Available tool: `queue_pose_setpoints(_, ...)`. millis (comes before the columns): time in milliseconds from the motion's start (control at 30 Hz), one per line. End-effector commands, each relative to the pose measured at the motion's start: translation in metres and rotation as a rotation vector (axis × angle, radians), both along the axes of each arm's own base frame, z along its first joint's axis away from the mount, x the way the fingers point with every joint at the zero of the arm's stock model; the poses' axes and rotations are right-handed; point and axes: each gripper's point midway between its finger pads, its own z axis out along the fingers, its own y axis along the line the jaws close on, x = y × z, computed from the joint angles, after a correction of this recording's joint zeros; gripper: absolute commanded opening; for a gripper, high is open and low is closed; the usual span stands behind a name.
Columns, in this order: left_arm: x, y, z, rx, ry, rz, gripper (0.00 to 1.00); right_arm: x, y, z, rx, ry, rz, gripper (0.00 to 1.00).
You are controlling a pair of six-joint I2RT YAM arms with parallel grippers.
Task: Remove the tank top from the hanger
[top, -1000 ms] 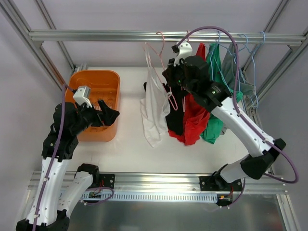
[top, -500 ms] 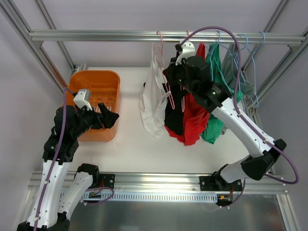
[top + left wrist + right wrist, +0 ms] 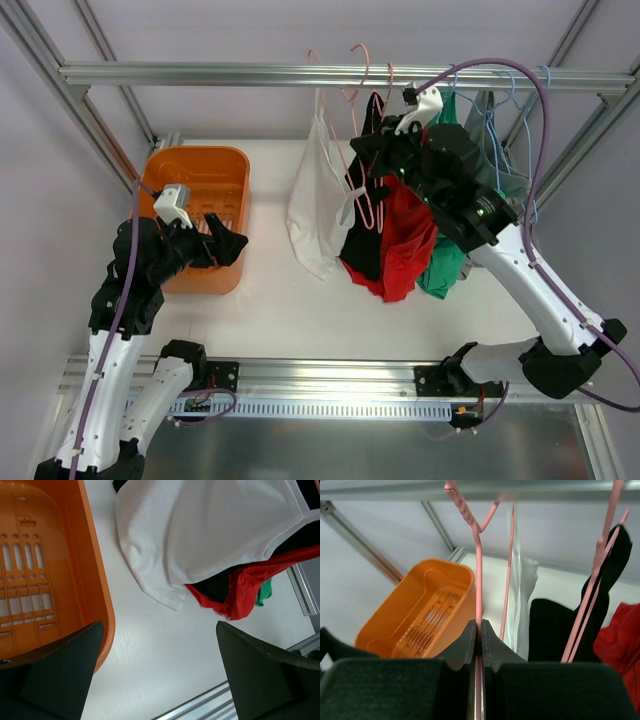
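The right arm reaches up and far over the bench, elbow bent, its wrist high among the hanging clothes. The right hand point(image 3: 480, 627) is clamped on the wire of the pink hanger point(image 3: 478, 580), just below its twisted neck. The hanger's hook is up at the rail point(image 3: 200, 73), but whether it rests on the rail cannot be told. The white tank top point(image 3: 318, 215) hangs on this hanger at the left end of the row, with its hem above the bench point(image 3: 270, 310). To its right hang a black garment point(image 3: 365, 240), a red garment point(image 3: 405, 245) and a green garment point(image 3: 440, 270). The left arm is folded low on the left. The left hand point(image 3: 228, 245) has its fingers spread wide, holding nothing, over the near right corner of the orange basket point(image 3: 195, 152). The bench is white, enclosed by an aluminium frame point(image 3: 85, 120) and pale walls point(image 3: 40, 200).
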Motion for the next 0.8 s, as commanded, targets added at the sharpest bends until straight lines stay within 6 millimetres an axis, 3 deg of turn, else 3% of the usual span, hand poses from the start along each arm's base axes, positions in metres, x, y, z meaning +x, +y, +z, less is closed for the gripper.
queue_pose_setpoints(0,0.006,-0.007,0.033,-0.02,-0.073,-0.034,0.99,-0.038,-0.015,0.017,0.102,0.028,0.058,0.0)
queue_pose_setpoints(67,0.008,-0.01,0.048,-0.039,-0.091,-0.04,0.99,-0.06,-0.018,0.001,0.084,0.082,0.118,0.0)
queue_pose_setpoints(100,0.012,-0.011,0.061,-0.046,-0.105,-0.038,0.99,-0.066,-0.019,-0.017,0.067,0.114,0.127,0.0)
queue_pose_setpoints(133,0.015,-0.013,0.069,-0.055,-0.117,-0.044,0.99,-0.084,-0.026,-0.011,0.089,0.102,0.167,0.0)
queue_pose_setpoints(167,0.022,-0.019,0.069,-0.07,-0.09,-0.057,0.99,-0.092,-0.03,-0.017,0.083,0.117,0.178,0.0)
queue_pose_setpoints(200,0.025,-0.024,0.081,-0.083,-0.107,-0.07,0.99,-0.099,-0.034,-0.025,0.074,0.131,0.189,0.0)
queue_pose_setpoints(267,0.033,-0.036,0.093,-0.104,-0.126,-0.102,0.99,-0.119,-0.041,-0.024,0.07,0.13,0.232,0.0)
queue_pose_setpoints(400,0.047,-0.077,0.112,-0.09,-0.159,-0.183,0.99,-0.148,-0.057,-0.035,0.048,0.161,0.275,0.0)
queue_pose_setpoints(433,0.038,-0.095,0.116,-0.085,-0.173,-0.24,0.98,-0.154,-0.059,-0.037,0.049,0.167,0.288,0.0)
queue_pose_setpoints(500,0.043,-0.113,0.121,-0.059,-0.202,-0.266,0.95,-0.167,-0.068,-0.033,0.06,0.155,0.299,0.0)
queue_pose_setpoints(633,0.029,-0.161,0.13,0.004,-0.273,-0.394,0.83,-0.185,-0.076,-0.035,0.024,0.167,0.344,0.0)
queue_pose_setpoints(767,0.028,-0.187,0.136,0.074,-0.358,-0.429,0.66,-0.192,-0.077,-0.041,0.0,0.186,0.371,0.0)
